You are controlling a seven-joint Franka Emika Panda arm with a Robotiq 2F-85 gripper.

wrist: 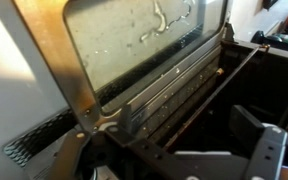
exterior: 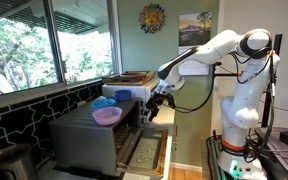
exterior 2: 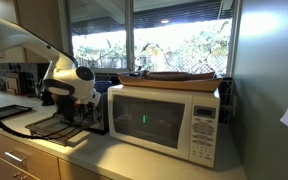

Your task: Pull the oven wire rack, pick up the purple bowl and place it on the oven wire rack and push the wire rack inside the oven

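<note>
The grey oven (exterior: 84,135) stands on the counter with its drop-down door (exterior: 144,150) open. The purple bowl (exterior: 107,116) sits on top of the oven, beside a blue bowl (exterior: 104,103). My gripper (exterior: 155,107) hangs at the mouth of the cavity, above the open door, open and empty. In the wrist view the door glass (wrist: 144,40) fills the top, and my open gripper (wrist: 174,150) faces the dark cavity edge. A thin metal bar (wrist: 209,90) runs along that edge; I cannot tell whether it is the oven wire rack. In an exterior view the arm (exterior 2: 69,85) hides the oven.
A white microwave (exterior 2: 164,120) stands beside the oven, with a flat wooden tray (exterior 2: 179,76) on top. Windows run behind the counter. A dark tiled wall (exterior: 14,115) is at the left. Equipment stands at the robot's base (exterior: 274,150).
</note>
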